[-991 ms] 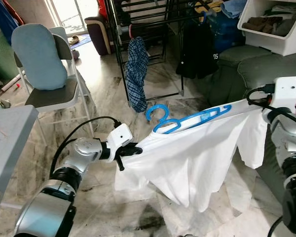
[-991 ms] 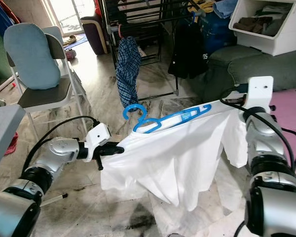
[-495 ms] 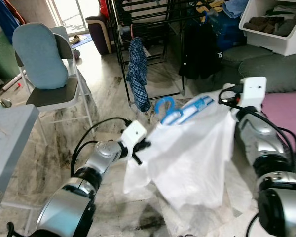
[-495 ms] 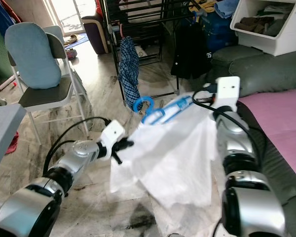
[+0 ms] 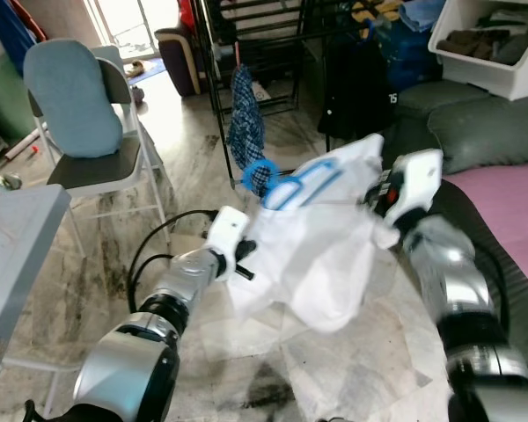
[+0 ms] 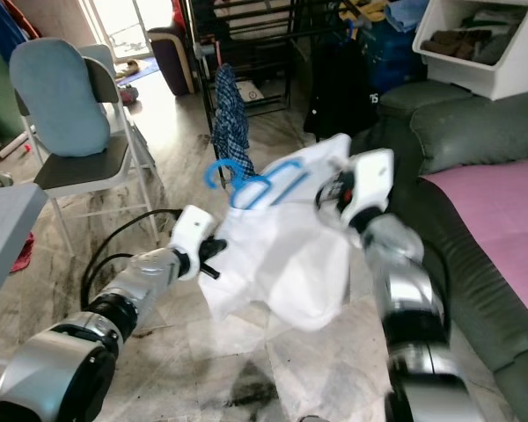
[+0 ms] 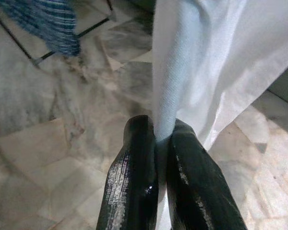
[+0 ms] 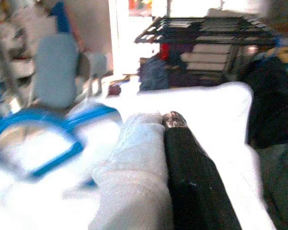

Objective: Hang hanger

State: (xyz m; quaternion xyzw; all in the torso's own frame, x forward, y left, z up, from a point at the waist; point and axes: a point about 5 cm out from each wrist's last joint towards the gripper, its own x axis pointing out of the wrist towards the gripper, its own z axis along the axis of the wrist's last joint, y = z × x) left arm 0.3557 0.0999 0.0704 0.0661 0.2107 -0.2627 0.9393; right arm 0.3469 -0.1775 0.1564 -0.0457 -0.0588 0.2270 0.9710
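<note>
Nearest to us, our left gripper (image 7: 156, 143) is pinched tight on a fold of the white shirt (image 5: 321, 255), the cloth running up between its two black fingers (image 7: 132, 177). Our right gripper (image 8: 158, 124) has the other shoulder of the shirt bunched against its finger; the fabric hides the second finger, but the grip looks closed on the cloth. Between the two, the blue hanger (image 5: 286, 185) sits inside the collar, its hook poking up and free toward the left.

A second ago our arms were spread wide and the shirt hung stretched low between them. Now both have drawn inward, so the shirt bunches into a loose bundle and the hook rides higher, closer to the black rack (image 5: 246, 53) beyond. We judge this to be the carry toward a rail: the hook is not yet over any bar.

Farther off, a plaid cloth (image 5: 245, 123) hangs from the rack, beside a dark shirt (image 5: 356, 83). A chair (image 5: 79, 114) stands well to the left.
</note>
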